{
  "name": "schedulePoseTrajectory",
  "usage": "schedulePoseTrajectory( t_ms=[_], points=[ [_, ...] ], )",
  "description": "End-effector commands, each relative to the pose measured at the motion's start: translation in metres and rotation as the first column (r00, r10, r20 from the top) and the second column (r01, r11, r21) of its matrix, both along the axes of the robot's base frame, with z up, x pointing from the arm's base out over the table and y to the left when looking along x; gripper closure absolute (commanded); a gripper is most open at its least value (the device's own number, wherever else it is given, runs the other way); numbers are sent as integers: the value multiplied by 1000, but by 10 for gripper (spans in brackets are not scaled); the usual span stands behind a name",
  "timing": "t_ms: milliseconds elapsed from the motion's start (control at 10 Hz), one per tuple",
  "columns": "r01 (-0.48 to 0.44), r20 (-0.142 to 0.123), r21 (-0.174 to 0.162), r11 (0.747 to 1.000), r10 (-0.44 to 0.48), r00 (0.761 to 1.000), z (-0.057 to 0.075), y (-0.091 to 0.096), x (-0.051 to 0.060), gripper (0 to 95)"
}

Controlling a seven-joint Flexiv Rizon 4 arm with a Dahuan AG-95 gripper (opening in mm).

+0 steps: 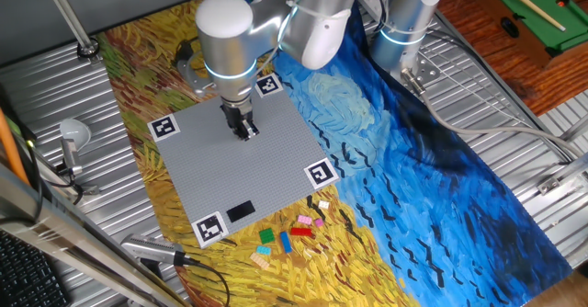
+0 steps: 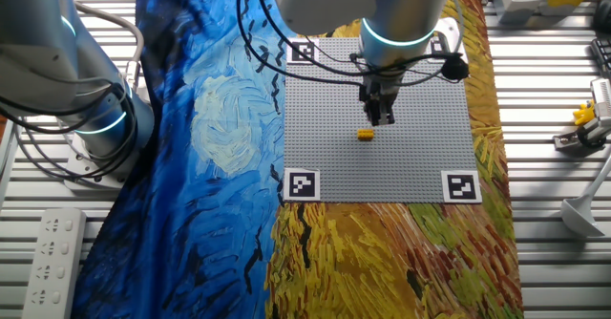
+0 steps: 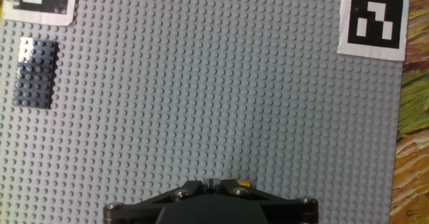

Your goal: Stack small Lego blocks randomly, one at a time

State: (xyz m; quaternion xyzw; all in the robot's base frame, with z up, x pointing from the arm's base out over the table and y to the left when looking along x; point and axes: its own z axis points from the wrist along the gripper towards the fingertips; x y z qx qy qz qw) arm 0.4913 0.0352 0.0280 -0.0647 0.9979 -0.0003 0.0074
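While the claw [image 2: 382,116] is hovering over the grey baseplate [image 2: 420,157], a yellow brick [image 2: 365,135] is lying on the studs just beside its tips, toward the near-left (long axis roughly left-right); whether the fingers are parted cannot be told, though nothing appears gripped.

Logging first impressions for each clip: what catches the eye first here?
The gripper hangs low over the middle of the grey baseplate, a single yellow brick on the plate just beside it. A black brick also lies on the plate; the other small bricks lie scattered on the painted cloth off the plate's edge.
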Motion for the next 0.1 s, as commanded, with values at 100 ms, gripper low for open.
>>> schedulePoseTrajectory(
  t_ms=[100],
  points=[
    [-5,-1,4,1000,5,1000,3,0,0,950]
  ],
)
